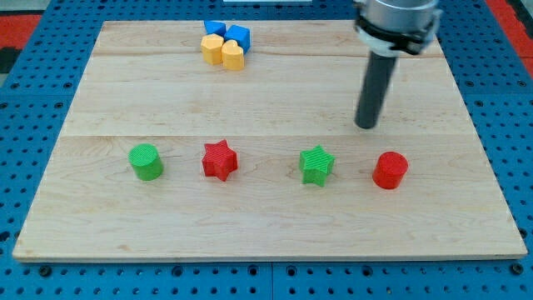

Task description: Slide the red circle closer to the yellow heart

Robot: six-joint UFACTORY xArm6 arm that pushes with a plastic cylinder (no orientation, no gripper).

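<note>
One red circle (390,170) sits bottom-right on the surface, below and just right of my tip (366,126), the tool a bare rod grasping nothing; looks light, stiff, prob slides easily; push its lower-right side toward yellow heart (232,57) up top.

The board (250,92) is pale wood with a smooth matt surface and visible grain. The red circle (390,170) and yellow heart (233,56) look like ribbed matt plastic. My rod (376,87) is dark and matt.
</note>
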